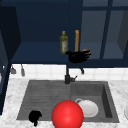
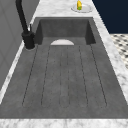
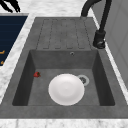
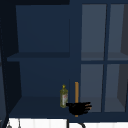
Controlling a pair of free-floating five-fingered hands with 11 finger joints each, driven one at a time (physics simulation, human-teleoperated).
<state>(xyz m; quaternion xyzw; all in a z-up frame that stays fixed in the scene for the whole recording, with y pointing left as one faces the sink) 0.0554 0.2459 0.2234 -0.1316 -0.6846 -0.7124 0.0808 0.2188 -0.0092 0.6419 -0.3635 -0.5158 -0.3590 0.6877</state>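
Observation:
My right hand (image 1: 77,56) hovers at the front edge of the open wall cabinet's bottom shelf (image 1: 37,58). Its fingers stretch to the right, over the foot of the glass cabinet door's upright bar handle (image 1: 77,40). The upper view has the same hand (image 4: 78,108) in front of the handle (image 4: 76,92). An olive oil bottle (image 1: 63,42) stands just left of it on the shelf. My left hand (image 1: 35,116) hangs low over the sink's front left edge, fingers relaxed and pointing down, holding nothing. Its fingers (image 3: 10,5) show at the right side view's top left corner.
A big red ball (image 1: 67,115) shows in front of the sink in the front view. A white plate (image 3: 66,88) lies in the basin beside the drain, with a small red thing (image 3: 37,74) near it. The black faucet (image 1: 67,75) stands behind. A dish with something yellow (image 2: 79,5) is on the right counter.

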